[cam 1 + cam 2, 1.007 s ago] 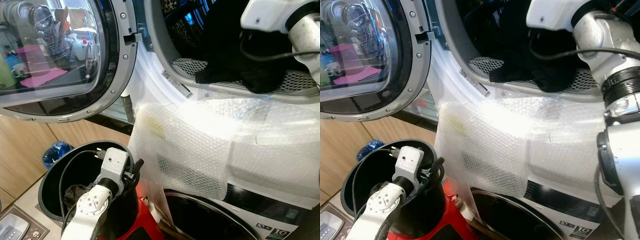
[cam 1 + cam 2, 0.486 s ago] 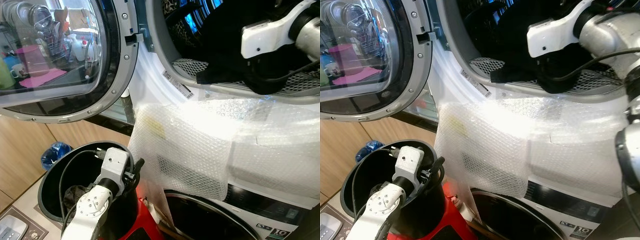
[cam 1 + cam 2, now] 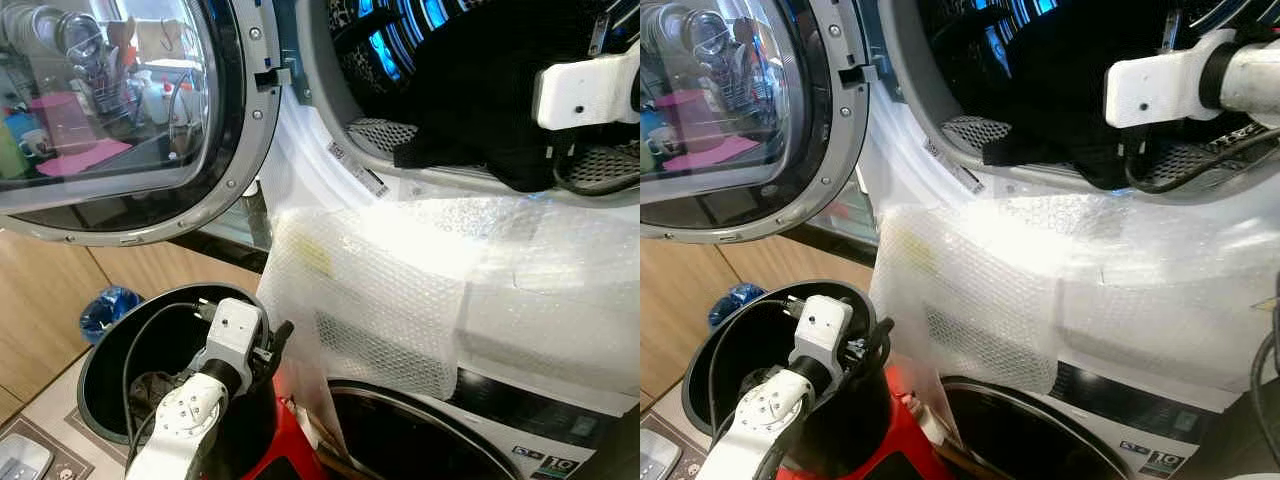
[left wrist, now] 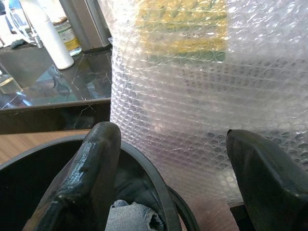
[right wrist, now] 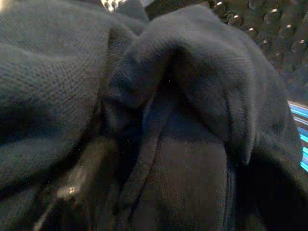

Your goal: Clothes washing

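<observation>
A black garment (image 3: 480,110) fills the open upper drum (image 3: 375,132) and hangs over its lip. My right arm's white wrist (image 3: 585,92) reaches into the drum from the right, and the right gripper is buried in the dark folds (image 5: 159,120). At lower left stands a black laundry basket (image 3: 100,345) with a grey cloth (image 4: 127,216) inside. My left gripper (image 4: 173,144) hovers open over the basket's rim, one finger (image 4: 91,168) above the basket and nothing between the two.
The round glass door (image 3: 120,120) stands swung out to the left. Bubble wrap (image 3: 400,290) covers the machine's front below the drum, close to the left gripper. A second, lower door (image 3: 420,445) sits beneath. A red stand (image 3: 292,452) is beside the basket.
My right wrist has shifted to the right and lower across the drum opening, staying against the black garment. The left arm holds still over the basket.
</observation>
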Controlling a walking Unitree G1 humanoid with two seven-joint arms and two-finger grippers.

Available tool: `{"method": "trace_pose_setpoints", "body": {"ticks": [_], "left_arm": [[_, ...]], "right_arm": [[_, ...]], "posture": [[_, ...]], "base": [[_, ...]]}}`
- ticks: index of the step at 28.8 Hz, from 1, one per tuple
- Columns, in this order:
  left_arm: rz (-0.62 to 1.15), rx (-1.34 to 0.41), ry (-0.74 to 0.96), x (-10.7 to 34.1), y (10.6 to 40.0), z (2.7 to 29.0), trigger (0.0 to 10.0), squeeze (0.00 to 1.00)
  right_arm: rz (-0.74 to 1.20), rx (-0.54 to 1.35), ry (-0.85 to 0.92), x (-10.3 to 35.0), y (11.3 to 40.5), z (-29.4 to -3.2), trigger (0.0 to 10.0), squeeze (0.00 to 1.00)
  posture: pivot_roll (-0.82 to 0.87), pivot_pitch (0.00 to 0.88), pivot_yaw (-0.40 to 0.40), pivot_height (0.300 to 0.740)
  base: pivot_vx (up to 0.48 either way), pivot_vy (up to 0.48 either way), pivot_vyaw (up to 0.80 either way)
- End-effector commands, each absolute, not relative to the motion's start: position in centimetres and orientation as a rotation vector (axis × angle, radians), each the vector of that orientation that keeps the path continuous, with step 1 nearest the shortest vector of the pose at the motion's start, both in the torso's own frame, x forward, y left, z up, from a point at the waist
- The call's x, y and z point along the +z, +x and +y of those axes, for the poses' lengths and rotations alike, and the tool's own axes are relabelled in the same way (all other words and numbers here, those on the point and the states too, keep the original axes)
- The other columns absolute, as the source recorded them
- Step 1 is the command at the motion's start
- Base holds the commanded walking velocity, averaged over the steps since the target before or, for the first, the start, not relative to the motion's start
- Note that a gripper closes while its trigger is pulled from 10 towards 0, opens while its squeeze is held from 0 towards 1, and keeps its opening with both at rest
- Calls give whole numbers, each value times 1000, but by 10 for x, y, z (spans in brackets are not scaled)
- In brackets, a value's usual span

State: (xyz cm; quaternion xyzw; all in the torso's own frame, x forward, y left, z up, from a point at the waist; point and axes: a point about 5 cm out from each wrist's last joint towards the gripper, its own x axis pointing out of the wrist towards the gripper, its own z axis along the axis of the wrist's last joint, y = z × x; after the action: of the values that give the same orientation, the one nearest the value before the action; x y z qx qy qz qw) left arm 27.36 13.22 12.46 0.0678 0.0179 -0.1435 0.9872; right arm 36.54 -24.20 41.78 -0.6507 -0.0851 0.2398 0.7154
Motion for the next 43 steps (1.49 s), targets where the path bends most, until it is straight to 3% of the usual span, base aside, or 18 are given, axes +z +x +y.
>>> {"method": "trace_pose_setpoints", "body": {"ticks": [1,8,12,23,25,32,36,43], "left_arm": [[35,-288,136,124,271,134,10000,0],[35,-292,133,124,271,133,10000,0],[35,-295,129,124,270,132,10000,0],[39,-292,132,123,270,134,10000,0],[40,-294,131,123,269,133,10000,0],[44,-289,126,122,269,133,10000,0],[46,-292,120,120,268,134,10000,0],[46,-297,117,120,269,133,10000,0]], "right_arm": [[-177,592,-1353,412,362,-250,10000,0],[-282,597,-1218,417,357,-253,10000,0],[-421,525,-1034,424,355,-258,10000,0],[-422,543,-918,423,349,-273,10000,0],[-384,555,-889,417,340,-290,10000,0],[-456,734,-625,411,323,-303,10000,0],[-578,882,-293,404,302,-308,10000,0],[-453,1133,-129,354,286,-270,10000,0]], "posture": [[-41,0,106,740],[-45,0,106,740],[-41,0,108,740],[-37,0,109,740],[-44,0,107,740],[-45,0,101,740],[-54,0,103,740],[-61,0,99,740]], "base": [[0,0,0],[0,0,0],[0,0,0],[0,0,0],[0,0,0],[0,0,0],[0,0,0],[0,0,0]]}}
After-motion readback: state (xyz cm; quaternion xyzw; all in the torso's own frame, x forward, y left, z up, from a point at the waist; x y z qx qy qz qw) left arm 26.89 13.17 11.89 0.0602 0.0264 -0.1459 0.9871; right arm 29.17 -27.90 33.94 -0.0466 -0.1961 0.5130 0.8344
